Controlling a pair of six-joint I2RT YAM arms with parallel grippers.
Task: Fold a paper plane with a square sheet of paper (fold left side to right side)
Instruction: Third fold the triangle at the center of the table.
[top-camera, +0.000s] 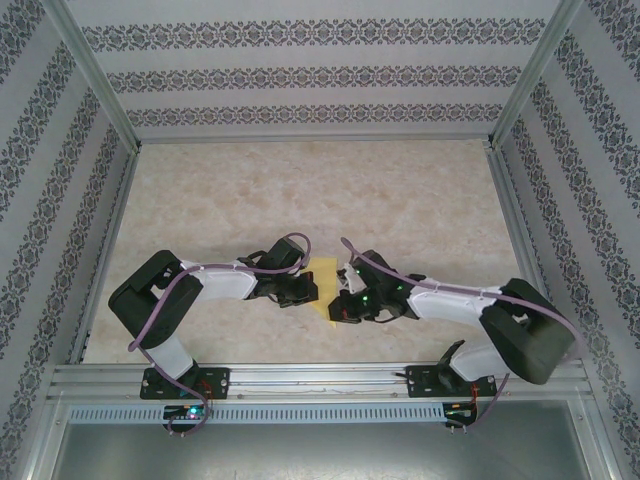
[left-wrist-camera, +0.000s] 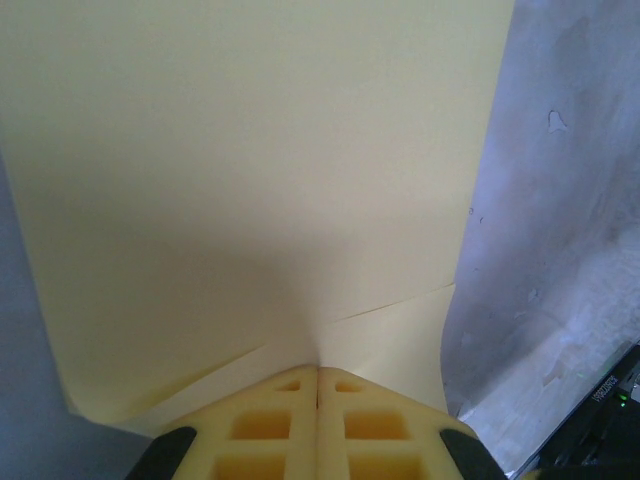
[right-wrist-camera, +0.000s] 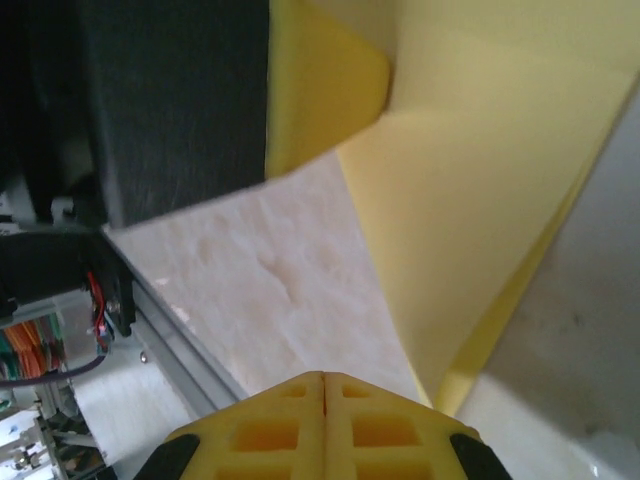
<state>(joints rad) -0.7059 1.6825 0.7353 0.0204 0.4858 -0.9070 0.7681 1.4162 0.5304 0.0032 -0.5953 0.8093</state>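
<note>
One square sheet of paper (top-camera: 324, 285), pale yellow, sat near the table's (top-camera: 300, 190) near edge, between the two grippers. From above, its visible part ran roughly near-to-far and narrowed to a point toward the arm bases. In the left wrist view the sheet (left-wrist-camera: 250, 180) was doubled over, with one layer's edge running down to the left gripper (left-wrist-camera: 318, 385), whose fingers were pressed together on the paper. The right gripper (right-wrist-camera: 325, 385) was also fully closed. The folded sheet (right-wrist-camera: 480, 200) tapered down just beside its fingertips, but we could not tell if it was pinched there. We counted two arms and two grippers (top-camera: 303, 290) (top-camera: 347, 300).
</note>
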